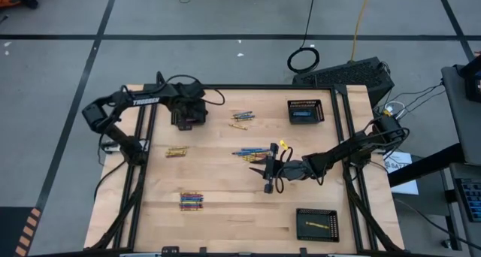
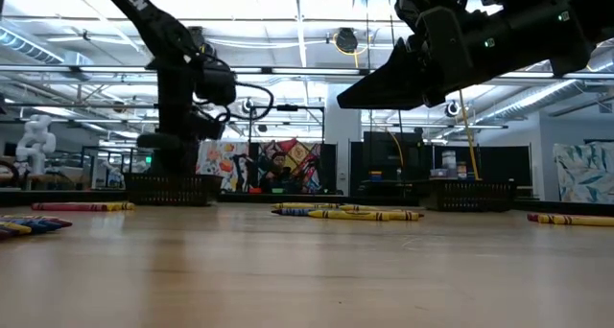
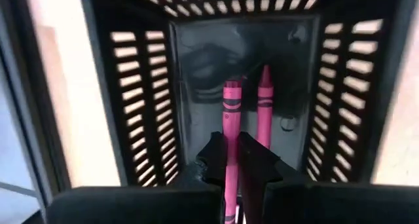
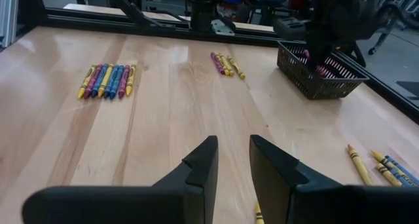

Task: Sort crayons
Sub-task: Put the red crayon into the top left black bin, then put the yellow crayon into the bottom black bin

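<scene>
Above a pale wooden worktop (image 1: 225, 204), the left end effector (image 3: 230, 160) hangs inside a black mesh rectangular basket (image 1: 188, 113) at the far left, its fingers pinching a pink wax crayon (image 3: 230, 129); a second pink crayon (image 3: 264, 106) lies on the basket floor just beside it. The right end effector (image 4: 230, 162) hovers over the middle of the worktop with its two dark fingers slightly apart and nothing between them, next to a loose scatter of blue and yellow crayons (image 1: 252, 152). A tidy row of mixed pink, blue and yellow crayons (image 4: 108, 80) lies near the front left. A black mesh basket (image 1: 316, 224) at the front right holds one yellow crayon (image 1: 316, 225).
</scene>
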